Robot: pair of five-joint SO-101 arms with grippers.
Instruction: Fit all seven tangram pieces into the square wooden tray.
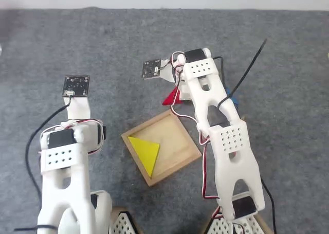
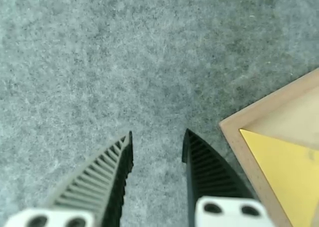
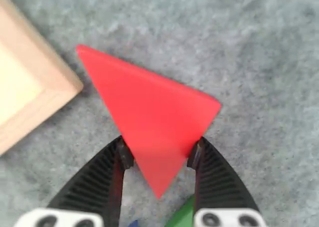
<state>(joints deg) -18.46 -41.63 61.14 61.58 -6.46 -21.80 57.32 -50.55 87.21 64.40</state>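
Container: square wooden tray (image 1: 146, 123) (image 2: 249, 157) (image 3: 30, 97), mid-table on the grey felt mat (image 1: 77, 43), set diamond-wise.
Contents: one flat yellow triangle (image 1: 145, 150) (image 2: 286, 172), lying flat against the tray's 8 o'clock side.
Outside, 12 o'clock of tray: flat red triangle (image 1: 171, 96) (image 3: 149, 117), one tip near the tray's far corner.
Right gripper (image 3: 159, 154): fingers pinching the red triangle by two edges.
Left gripper (image 2: 157, 142): 9 o'clock of tray, fingers spread over bare mat.
Surroundings: green piece (image 3: 182, 217) just right of the red triangle; blue piece (image 1: 234, 101) at 2 o'clock, mostly hidden by the right arm.
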